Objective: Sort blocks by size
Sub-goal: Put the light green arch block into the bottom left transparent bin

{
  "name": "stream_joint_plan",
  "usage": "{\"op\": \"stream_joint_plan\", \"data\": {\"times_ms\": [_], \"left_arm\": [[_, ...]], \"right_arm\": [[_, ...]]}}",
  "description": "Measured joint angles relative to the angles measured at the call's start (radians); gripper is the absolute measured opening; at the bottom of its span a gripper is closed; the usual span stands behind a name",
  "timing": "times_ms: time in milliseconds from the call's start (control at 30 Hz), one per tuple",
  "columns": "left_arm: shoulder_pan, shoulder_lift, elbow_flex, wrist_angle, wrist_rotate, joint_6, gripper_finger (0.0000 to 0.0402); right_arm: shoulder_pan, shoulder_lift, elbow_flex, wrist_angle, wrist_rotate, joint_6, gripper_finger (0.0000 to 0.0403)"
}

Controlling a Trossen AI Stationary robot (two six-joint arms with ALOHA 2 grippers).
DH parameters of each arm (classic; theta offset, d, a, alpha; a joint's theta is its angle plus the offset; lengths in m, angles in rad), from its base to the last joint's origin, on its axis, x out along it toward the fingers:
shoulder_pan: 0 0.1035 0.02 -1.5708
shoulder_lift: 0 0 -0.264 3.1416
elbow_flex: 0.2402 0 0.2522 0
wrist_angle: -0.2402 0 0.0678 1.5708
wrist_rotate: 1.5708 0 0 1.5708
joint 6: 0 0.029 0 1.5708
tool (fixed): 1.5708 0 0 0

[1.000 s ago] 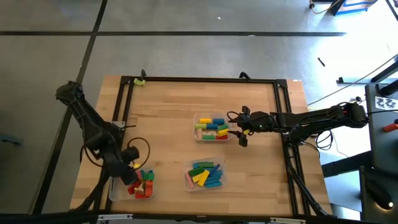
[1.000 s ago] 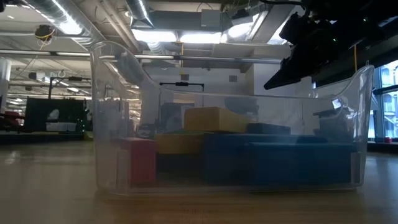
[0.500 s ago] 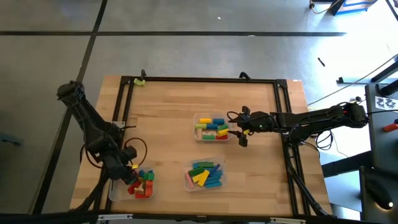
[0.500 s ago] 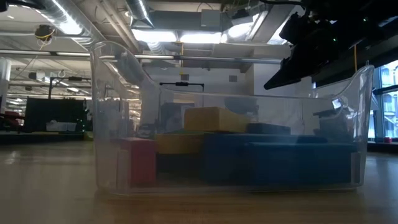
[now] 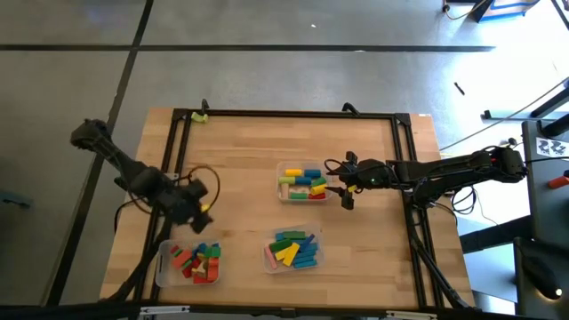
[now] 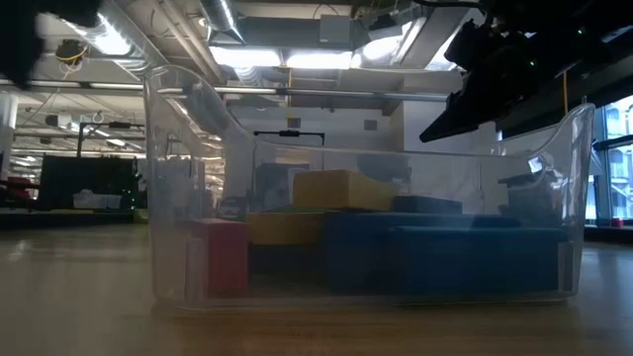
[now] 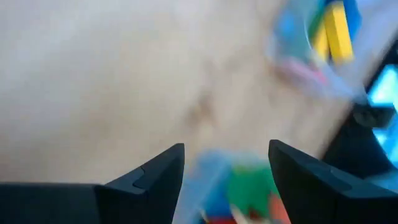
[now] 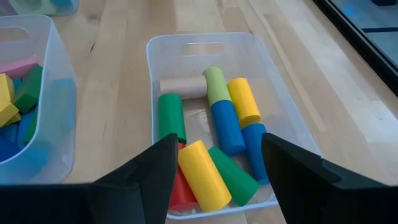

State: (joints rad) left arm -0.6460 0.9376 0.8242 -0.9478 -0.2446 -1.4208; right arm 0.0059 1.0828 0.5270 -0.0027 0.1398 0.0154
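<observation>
While the table runs away from the low camera, the nearest thing to it is a clear tray [image 6: 366, 198] holding blocks [image 6: 341, 190]: a red one stands at its left end, a yellow one lies across the middle, and dark blue ones stretch lengthwise toward its right end. From above, this front tray [image 5: 268, 258] shows blue, green and yellow bars, most lying with their long axes roughly across the table, one yellow bar slanting diagonally.

Level with it toward the left edge sits a second tray [image 5: 163, 271] of short red, green, blue and yellow pieces, too jumbled to give a shared direction. Just beyond that tray hangs the left gripper [image 5: 201, 206], over bare wood; its wrist camera shows the two fingers [image 7: 155, 177] spread apart with nothing between them, released, the tray of short pieces blurred past them.

Farther back, near the table's middle, a third tray [image 5: 283, 169] holds rounded, cylinder-like pieces. Seen from the right wrist, a blue cylinder [image 8: 225, 128], a yellow one [image 8: 244, 101] and a green one [image 8: 170, 117] lie side by side, long axes running along the tray's length, while a tan one [image 8: 182, 86] lies crosswise at the far end. The right gripper [image 5: 345, 197] waits just beside this tray's right end, fingers [image 8: 149, 171] parted and empty.
</observation>
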Motion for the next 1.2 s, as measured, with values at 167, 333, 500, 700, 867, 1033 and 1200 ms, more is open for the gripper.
{"op": "stream_joint_plan", "data": {"times_ms": [167, 333, 500, 700, 867, 1033, 1200], "left_arm": [[0.208, -0.010, 0.000, -0.025, -0.102, 0.193, 0.0227], [0.460, 0.007, 0.000, 0.007, -0.158, 0.403, 0.0227], [0.676, 0.037, 0.000, 0.089, -0.231, 0.602, 0.0227], [0.890, 0.112, 0.000, 0.244, -0.249, 0.860, 0.0227], [1.024, 0.199, 0.000, 0.346, -0.265, 1.010, 0.0227], [1.141, 0.296, 0.000, 0.434, -0.285, 1.062, 0.0227], [1.234, 0.394, 0.000, 0.471, -0.285, 1.061, 0.0227]], "right_arm": [[0.000, 0.000, 0.000, -0.002, 0.000, -0.002, 0.0231], [0.000, 0.000, 0.000, -0.003, 0.000, -0.002, 0.0231], [0.000, 0.000, 0.000, -0.007, -0.001, -0.002, 0.0231], [0.000, 0.000, 0.000, -0.007, 0.001, -0.018, 0.0231], [0.000, 0.000, 0.000, 0.021, 0.010, -0.064, 0.0231], [0.000, 0.000, 0.000, 0.062, 0.010, -0.104, 0.0231], [0.000, 0.000, 0.000, 0.068, 0.010, -0.126, 0.0231]]}}
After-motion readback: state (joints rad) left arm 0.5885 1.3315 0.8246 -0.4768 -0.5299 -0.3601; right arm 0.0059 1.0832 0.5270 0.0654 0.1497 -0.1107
